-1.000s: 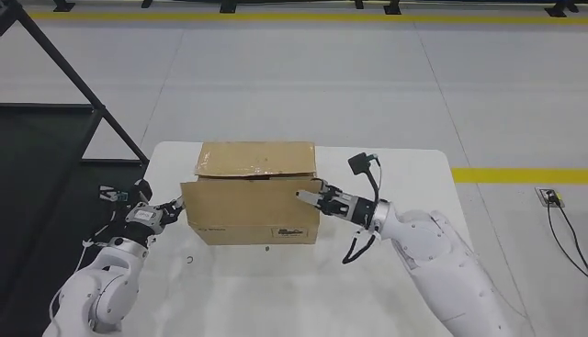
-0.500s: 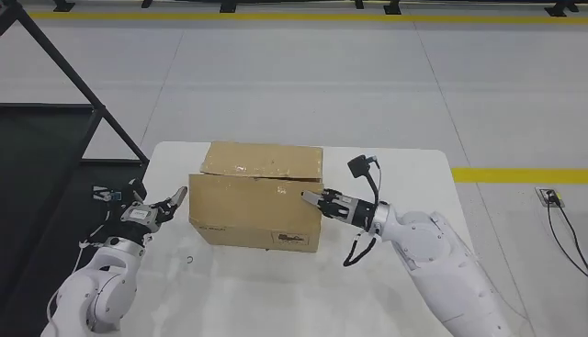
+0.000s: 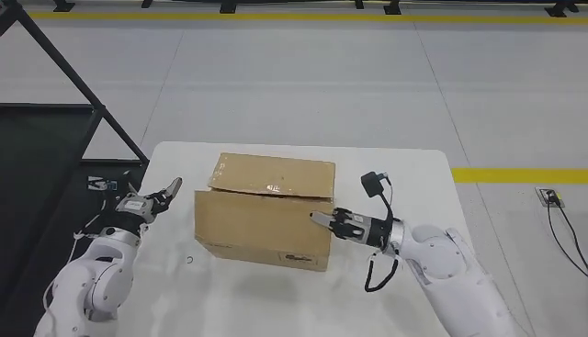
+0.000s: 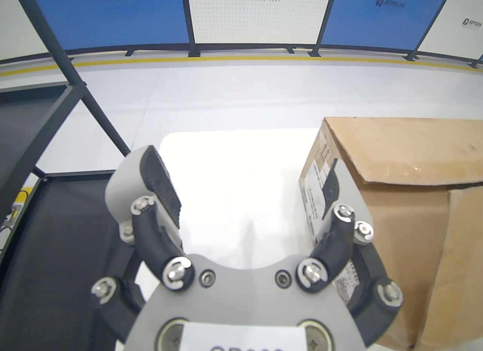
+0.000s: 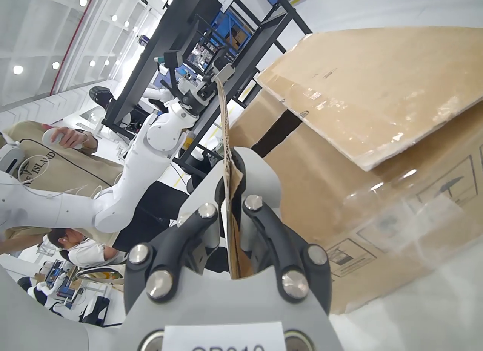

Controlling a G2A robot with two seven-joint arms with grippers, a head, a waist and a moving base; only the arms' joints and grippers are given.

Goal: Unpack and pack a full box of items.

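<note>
A brown cardboard box (image 3: pixel 266 213) stands on the white table (image 3: pixel 404 167), slightly skewed, with its top flaps mostly down. My right gripper (image 3: pixel 322 219) is shut on the edge of a cardboard flap (image 5: pixel 228 164) at the box's near right corner. The box top (image 5: pixel 373 77) shows a dark gap between its flaps in the right wrist view. My left gripper (image 3: pixel 165 195) stands open to the left of the box, clear of it; one finger (image 4: pixel 332 186) lies close to the labelled end of the box (image 4: pixel 407 186).
A black metal rack (image 3: pixel 55 107) stands left of the table. A small ring-like object (image 3: pixel 188 262) lies on the table in front of the box. Bare tabletop lies in front of and to the right of the box.
The box has slid and turned toward the right and nearer, pulled by my right gripper. My left gripper has drawn back to the left, away from the box's end.
</note>
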